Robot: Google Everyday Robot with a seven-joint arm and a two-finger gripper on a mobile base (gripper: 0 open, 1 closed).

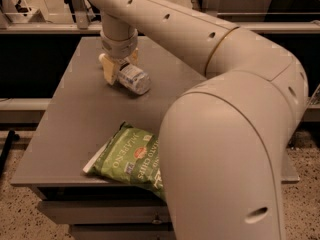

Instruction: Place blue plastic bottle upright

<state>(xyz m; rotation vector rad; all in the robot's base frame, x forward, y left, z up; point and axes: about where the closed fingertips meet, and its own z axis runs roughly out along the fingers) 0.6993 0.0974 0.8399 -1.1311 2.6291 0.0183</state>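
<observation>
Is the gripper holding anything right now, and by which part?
Cannot tell. The gripper is at the cap end of the blue plastic bottle, which lies on its side on the table.

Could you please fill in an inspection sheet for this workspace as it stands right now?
Surface: grey table, flat and matte.
Job's things: blue plastic bottle lies on its side toward the back of the table, not upright.
Clutter: green chip bag lies flat at the front edge, apart from the bottle and partly hidden by the arm.
Grippers: pincer is low over the table at the bottle's cap end, pointing down; whether it has a grasp cannot be judged.
Cables: nothing seen.
Surroundings: drawer front under the table, speckled floor, dark space behind.
</observation>
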